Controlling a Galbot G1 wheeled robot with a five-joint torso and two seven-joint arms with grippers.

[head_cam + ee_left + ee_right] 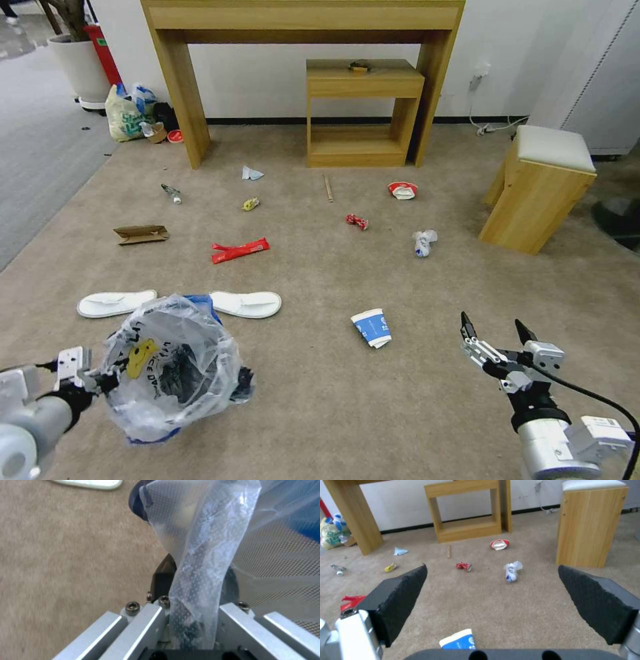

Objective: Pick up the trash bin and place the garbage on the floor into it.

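Observation:
My left gripper (110, 381) is shut on the rim of the trash bin (173, 367), held off the floor (320, 400) at the lower left; its clear liner (200, 555) is pinched between the fingers. My right gripper (498, 327) hovers open at the lower right, just right of a blue-white paper cup (372, 327) lying on its side. Garbage is scattered ahead: two white slippers (115, 303) (247, 303), a long red wrapper (240, 251), brown cardboard (141, 234), a wooden stick (328, 188), a crushed red-white cup (403, 191) and a crushed red can (357, 221).
A wooden desk (180, 87) and low shelf (363, 110) stand against the far wall. A padded stool (540, 190) sits at the right. A yellowish shopping bag (125, 115) and a plant pot (80, 67) are at the far left, beside grey carpet (33, 153).

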